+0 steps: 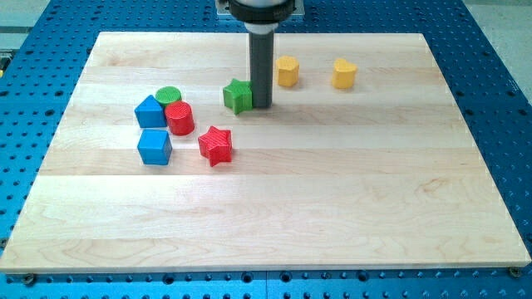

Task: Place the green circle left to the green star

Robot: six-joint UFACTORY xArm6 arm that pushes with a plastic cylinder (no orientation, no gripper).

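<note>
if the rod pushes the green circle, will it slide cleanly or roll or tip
The green circle looks squat and flat-topped, so it should slide, not roll or tip. It sits against the red cylinder and a blue block, so they may shift too. My tip is beside the green star.

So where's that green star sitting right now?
The green star sits in the upper middle of the board, touching the left side of my tip, with the green circle off to the view's left.

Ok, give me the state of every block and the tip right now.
My tip: against green star's right side.
Green star block: flat, touching tip.
Green circle block: left cluster, behind red cylinder.
Red cylinder block: upright.
Blue blocks: left cluster.
Red star block: alone.
Yellow blocks: near top.
</note>
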